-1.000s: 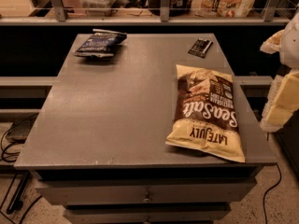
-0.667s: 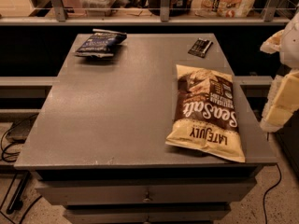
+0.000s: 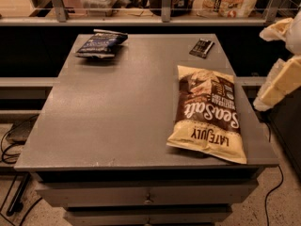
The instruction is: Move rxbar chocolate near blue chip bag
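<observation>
The rxbar chocolate [image 3: 201, 48] is a small flat black bar lying at the far right of the grey table [image 3: 117, 112]. The blue chip bag [image 3: 100, 44] is a dark navy crinkled bag lying at the table's far left corner. The two are well apart, with bare tabletop between them. My gripper [image 3: 281, 81] shows as cream-coloured parts at the right edge of the view, beside the table's right side and off the tabletop. It holds nothing that I can see and touches neither object.
A large cream-and-brown "Late July Sea Salt" chip bag [image 3: 207, 113] lies on the table's near right part. A shelf with a railing and containers [image 3: 160, 4] runs behind the table. Cables [image 3: 9, 145] lie on the floor at the left.
</observation>
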`<action>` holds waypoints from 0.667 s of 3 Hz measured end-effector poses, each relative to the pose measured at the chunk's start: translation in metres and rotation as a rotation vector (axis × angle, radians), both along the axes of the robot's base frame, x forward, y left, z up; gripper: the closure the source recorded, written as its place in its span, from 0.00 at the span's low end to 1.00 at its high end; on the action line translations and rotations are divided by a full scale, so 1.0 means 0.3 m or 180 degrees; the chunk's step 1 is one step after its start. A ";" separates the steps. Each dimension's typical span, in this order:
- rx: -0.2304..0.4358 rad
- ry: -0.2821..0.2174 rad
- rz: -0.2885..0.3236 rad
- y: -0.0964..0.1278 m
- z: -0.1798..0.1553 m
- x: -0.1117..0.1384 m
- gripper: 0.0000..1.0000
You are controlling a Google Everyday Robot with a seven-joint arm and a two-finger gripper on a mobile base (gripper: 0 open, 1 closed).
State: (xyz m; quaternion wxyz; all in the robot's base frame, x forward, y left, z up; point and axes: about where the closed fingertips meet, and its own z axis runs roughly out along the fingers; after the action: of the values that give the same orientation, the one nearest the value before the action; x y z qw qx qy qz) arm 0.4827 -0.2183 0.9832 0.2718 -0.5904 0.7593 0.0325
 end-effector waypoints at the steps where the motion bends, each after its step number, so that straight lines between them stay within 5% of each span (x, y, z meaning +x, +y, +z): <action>1: 0.0490 -0.0207 -0.0117 0.021 -0.002 0.138 0.00; 2: 0.0730 -0.0423 -0.0406 0.016 0.000 0.298 0.00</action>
State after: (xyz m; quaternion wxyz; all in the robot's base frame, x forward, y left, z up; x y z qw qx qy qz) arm 0.5720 -0.2134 0.9832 0.3887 -0.5069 0.7669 0.0625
